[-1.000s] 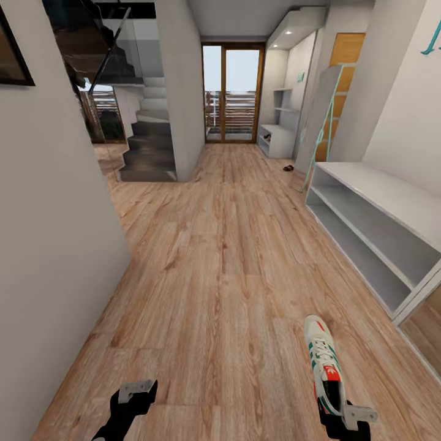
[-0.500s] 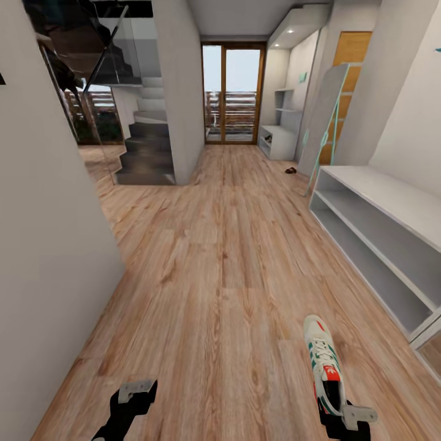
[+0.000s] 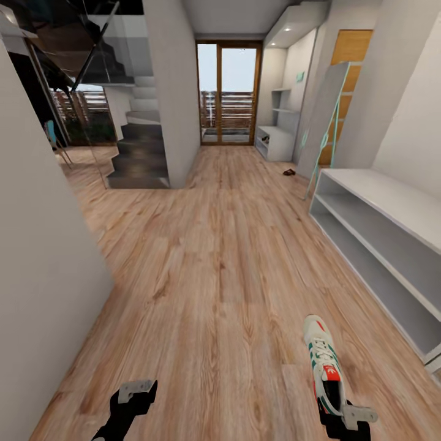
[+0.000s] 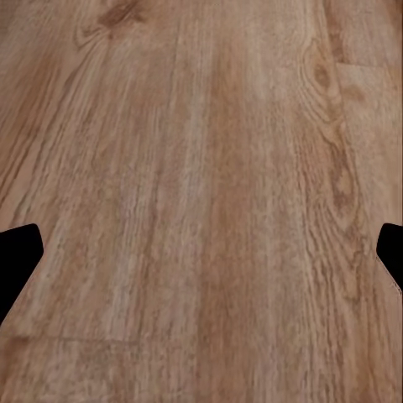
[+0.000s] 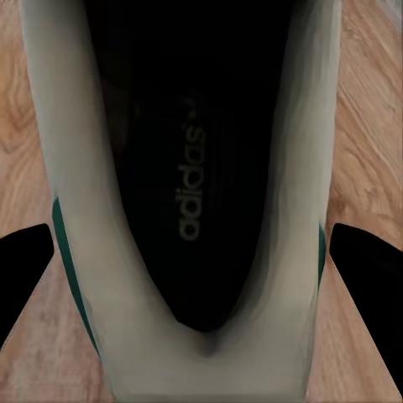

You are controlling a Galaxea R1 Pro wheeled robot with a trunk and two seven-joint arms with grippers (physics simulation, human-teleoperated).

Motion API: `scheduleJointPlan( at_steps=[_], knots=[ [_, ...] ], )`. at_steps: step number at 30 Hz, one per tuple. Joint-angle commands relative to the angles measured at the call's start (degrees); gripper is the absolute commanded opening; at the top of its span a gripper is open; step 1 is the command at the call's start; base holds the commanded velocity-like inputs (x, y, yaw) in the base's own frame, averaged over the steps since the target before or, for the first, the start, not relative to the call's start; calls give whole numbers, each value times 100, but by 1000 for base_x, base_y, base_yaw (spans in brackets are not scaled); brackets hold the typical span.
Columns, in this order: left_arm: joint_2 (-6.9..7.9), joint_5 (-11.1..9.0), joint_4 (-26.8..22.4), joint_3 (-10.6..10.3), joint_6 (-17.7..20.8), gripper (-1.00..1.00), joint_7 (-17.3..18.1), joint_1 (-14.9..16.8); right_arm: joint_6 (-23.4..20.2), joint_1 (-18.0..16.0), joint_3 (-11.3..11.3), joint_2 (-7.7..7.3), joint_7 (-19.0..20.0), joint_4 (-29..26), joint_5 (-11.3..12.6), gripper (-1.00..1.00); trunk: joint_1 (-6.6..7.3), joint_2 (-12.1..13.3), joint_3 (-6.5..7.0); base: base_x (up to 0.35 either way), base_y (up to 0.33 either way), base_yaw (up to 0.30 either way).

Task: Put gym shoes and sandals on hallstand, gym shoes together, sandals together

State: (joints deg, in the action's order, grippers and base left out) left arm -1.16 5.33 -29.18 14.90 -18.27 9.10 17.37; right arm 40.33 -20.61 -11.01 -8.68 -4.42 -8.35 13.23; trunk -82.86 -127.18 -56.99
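Gym shoe: white, green side stripes, red-orange tongue patch, carried at the lower right of the head view, toe pointing forward down the corridor. Heel end sits in the right gripper. In the right wrist view the shoe is seen from above the opening, dark insole with printed logo, both black fingertips tight against its outer walls; jaws clamped on the heel.

Left gripper: low at the left of the head view, holding nothing. In the left wrist view its fingertips sit at the opposite picture edges, spread wide, bare planks between them.

Corridor floor: light-brown wood planks running ahead to a glazed door.

Hallstand: pale grey, along the right wall, bench top and two open shelf levels, nothing seen on them.

Small dark object on the floor further along, near a second grey unit; possibly a sandal, too small to confirm.

Staircase at left beyond a wall.
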Motion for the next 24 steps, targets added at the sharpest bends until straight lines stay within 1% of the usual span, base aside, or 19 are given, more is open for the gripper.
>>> scheduleJointPlan(
  at_steps=[1, 24],
  knots=[
    [-7, 56, 0, 48, -19, 100, 37, 4, 10, -4, -51, -2, -41, 0, 20, -100, -3, -2, -5, 340, 0, -16],
    [-7, 56, 0, 48, -19, 100, 35, 4, 10, 0, -51, -2, -41, 0, 21, -100, -3, -2, -5, 339, 0, -1]
  ],
)
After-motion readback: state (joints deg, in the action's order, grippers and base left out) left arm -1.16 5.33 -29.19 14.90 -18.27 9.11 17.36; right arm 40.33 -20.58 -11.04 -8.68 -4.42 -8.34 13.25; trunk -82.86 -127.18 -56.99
